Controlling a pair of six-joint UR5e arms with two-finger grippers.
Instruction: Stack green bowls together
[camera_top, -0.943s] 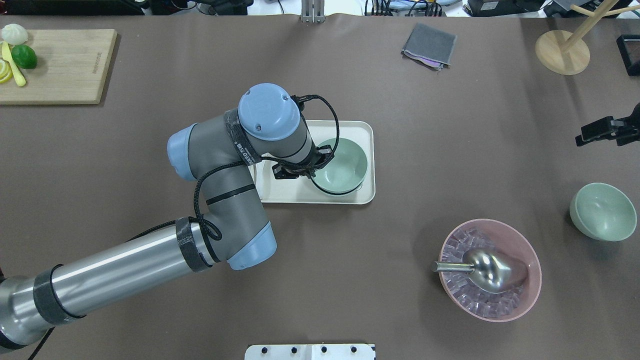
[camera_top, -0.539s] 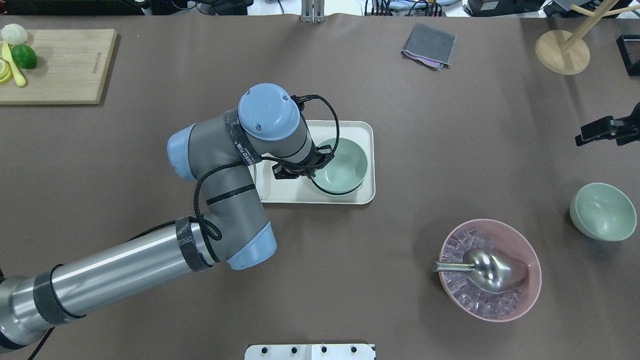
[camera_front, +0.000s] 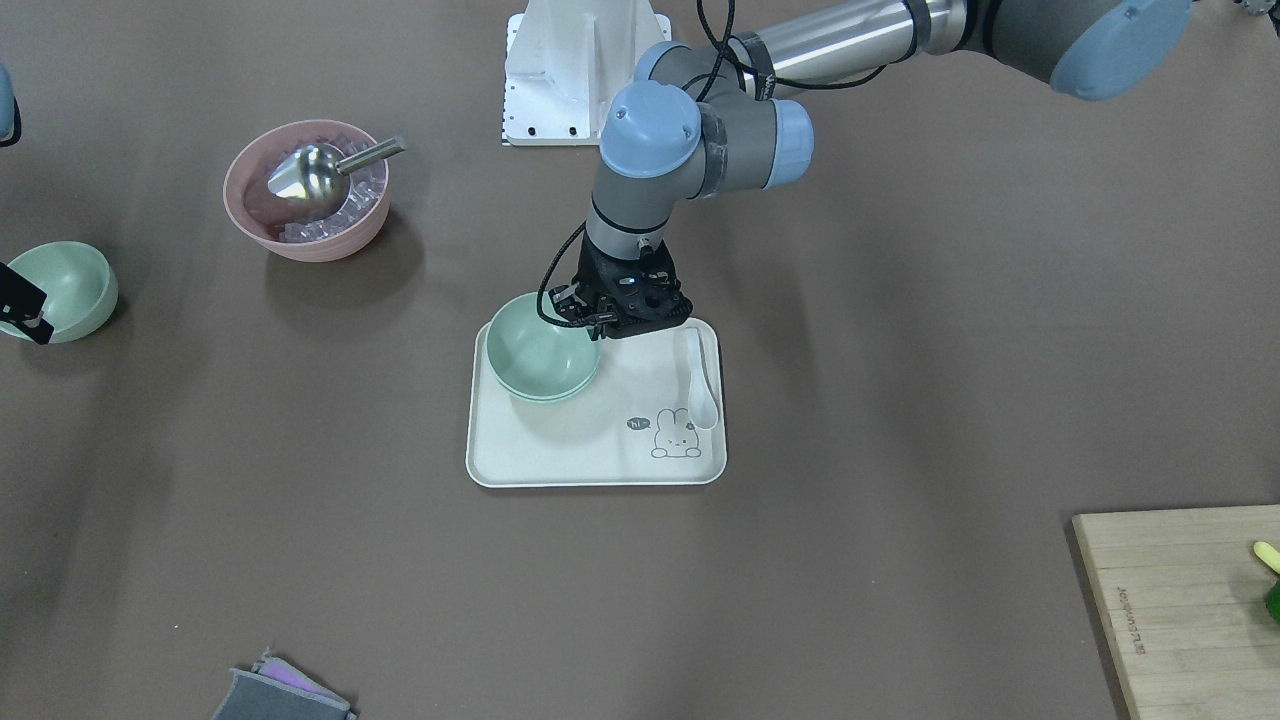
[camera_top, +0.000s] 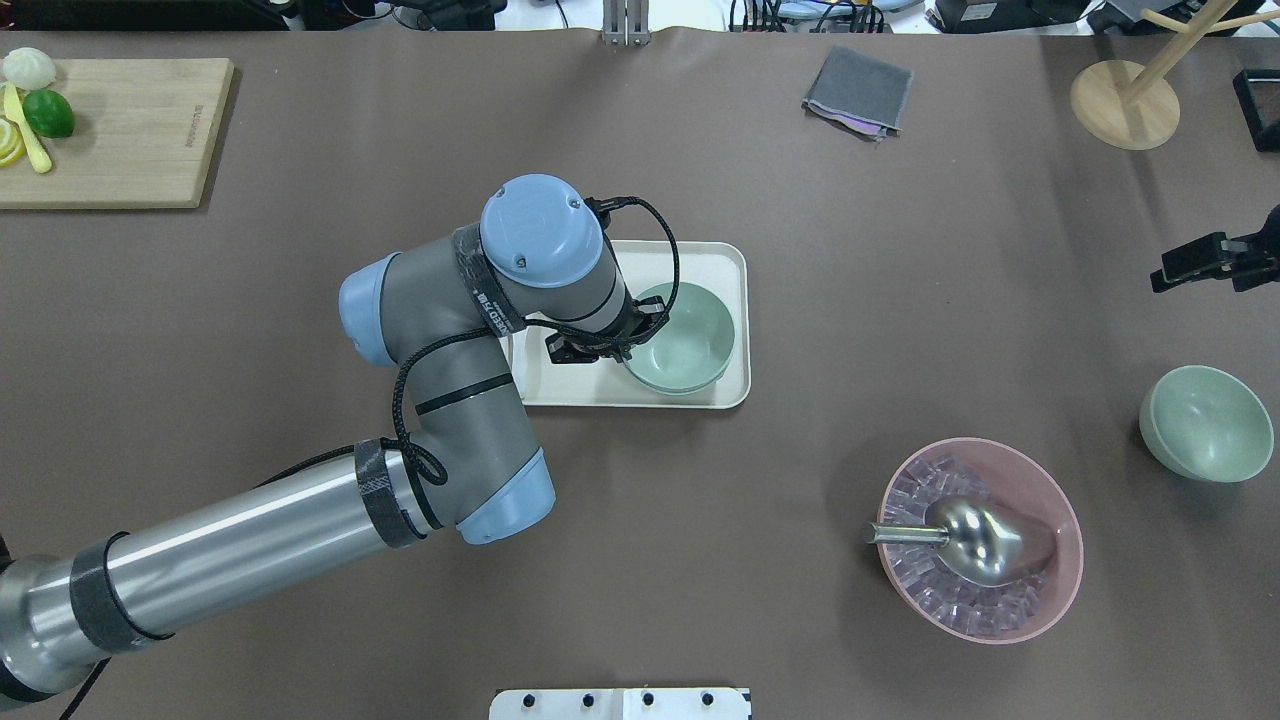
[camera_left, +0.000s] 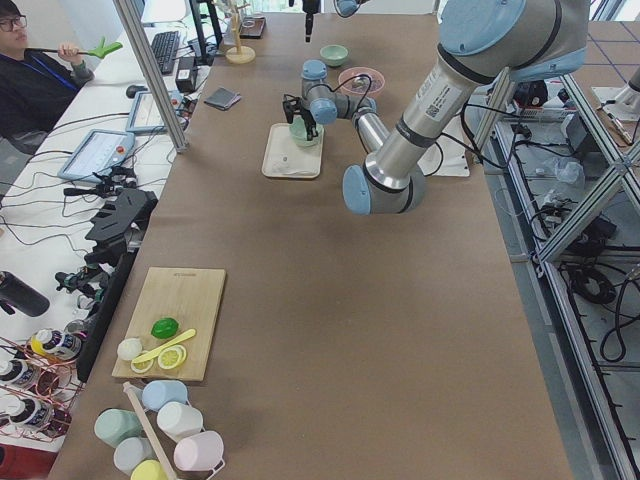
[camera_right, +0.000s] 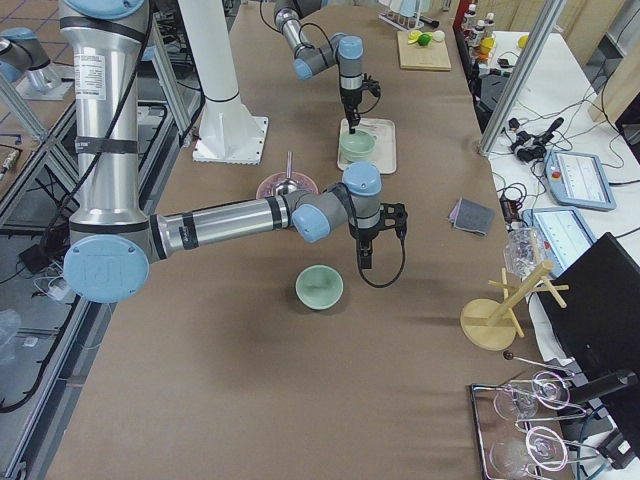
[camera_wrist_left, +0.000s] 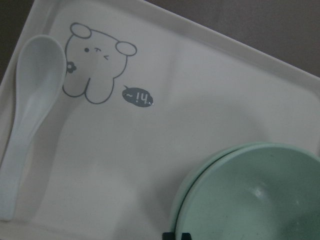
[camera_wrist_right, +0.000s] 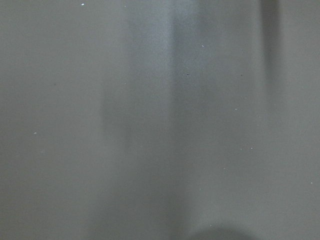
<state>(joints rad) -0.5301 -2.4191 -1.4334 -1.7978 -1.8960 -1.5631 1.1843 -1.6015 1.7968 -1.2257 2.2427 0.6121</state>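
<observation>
Two pale green bowls sit nested on the cream tray, the upper one inside the lower; both rims show in the left wrist view. My left gripper is at the upper bowl's rim, shut on it. The third green bowl stands alone on the table at the right edge, also seen in the exterior right view. My right gripper hovers beyond that bowl, apart from it; I cannot tell whether it is open or shut.
A white spoon lies on the tray beside the bowls. A pink bowl with ice and a metal scoop stands front right. A cutting board, grey cloth and wooden stand line the far side.
My left arm has shifted slightly and lowered the held green bowl, which now sits down inside the bowl on the tray. The right arm has not moved.
</observation>
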